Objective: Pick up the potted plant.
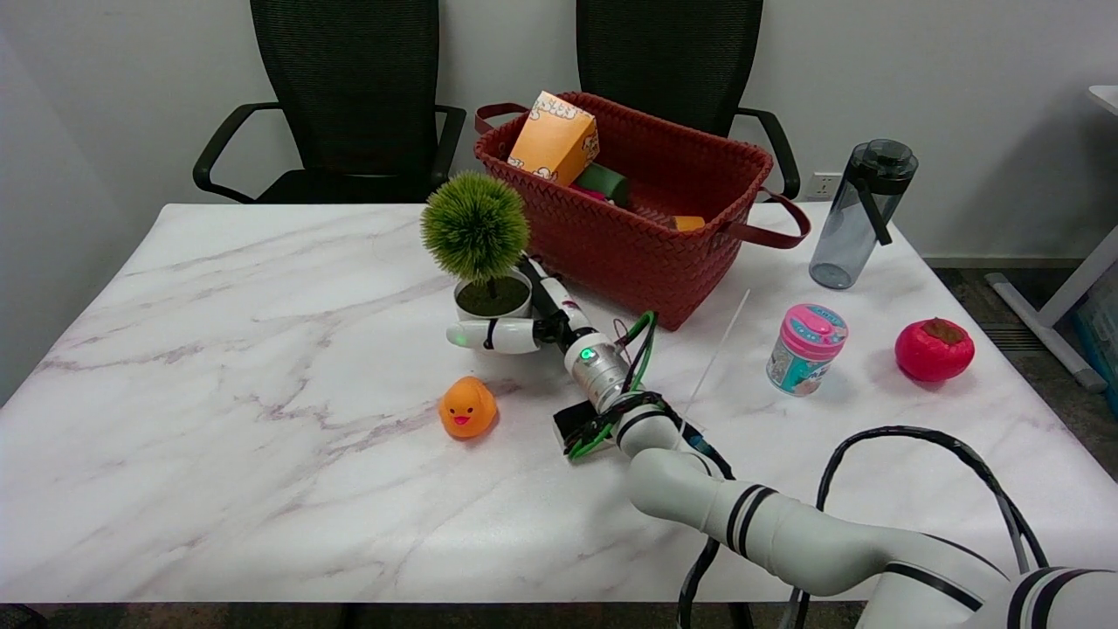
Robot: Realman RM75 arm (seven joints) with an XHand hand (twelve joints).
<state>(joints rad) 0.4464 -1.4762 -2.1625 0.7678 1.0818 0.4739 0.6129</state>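
Right hand: I have my right hand (524, 319) at the potted plant (483, 253), reaching in from the lower right. One finger lies along the near side of the white pot, the others run up its right side, so the fingers sit around the pot. I cannot tell whether they truly grip it or only touch.
Potted plant: it stands upright on the marble table (218, 367), towards the middle and far side, just left of the red basket (646, 227). Its round green tuft sits above the pot.
Basket: I see an orange carton (554, 138) leaning inside it, with a green item beside that.
Rubber duck: the orange duck (467, 407) sits on the table in front of the pot, apart from my hand.
Right side of table: a grey bottle (860, 214), a pink-lidded jar (807, 349) and a red persimmon-like fruit (934, 349) stand well apart from the plant.
Behind the table: two black chairs (349, 96).
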